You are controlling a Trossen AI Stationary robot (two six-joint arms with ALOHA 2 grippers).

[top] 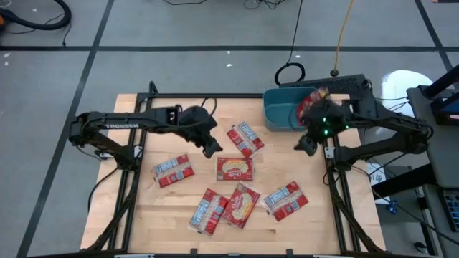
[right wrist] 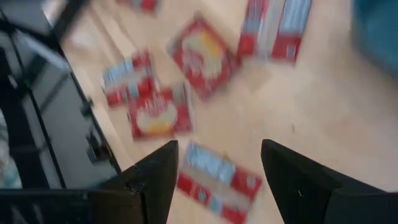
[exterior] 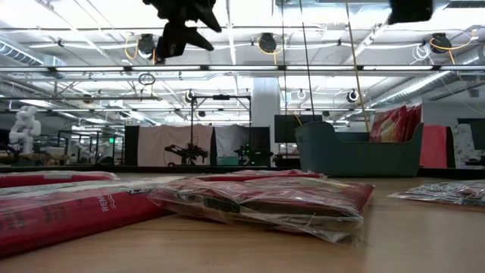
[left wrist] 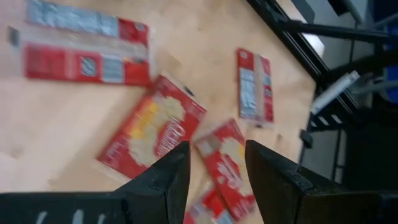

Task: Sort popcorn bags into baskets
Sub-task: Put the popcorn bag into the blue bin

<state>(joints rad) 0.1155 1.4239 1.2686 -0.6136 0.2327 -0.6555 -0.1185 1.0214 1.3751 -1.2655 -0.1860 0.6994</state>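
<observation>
Several red popcorn bags lie flat on the wooden table; among them are one (top: 245,138) near the centre, one (top: 235,169) just nearer, and one (top: 286,200) at the near right. The teal basket (top: 281,109) stands at the table's far right edge with red bags (top: 310,106) in it. My left gripper (top: 211,147) hangs open above the table, left of the central bags, and looks down on bags (left wrist: 152,134). My right gripper (top: 305,145) hangs open above bare wood just near the basket, with nothing between its fingers (right wrist: 163,168).
A black frame rail (top: 331,179) runs along the table's right edge, and another (top: 133,179) along the left. In the low view a bag (exterior: 265,199) lies close in front, and the basket (exterior: 356,152) stands farther back to the right. Bare wood (top: 287,158) lies between the bags and the basket.
</observation>
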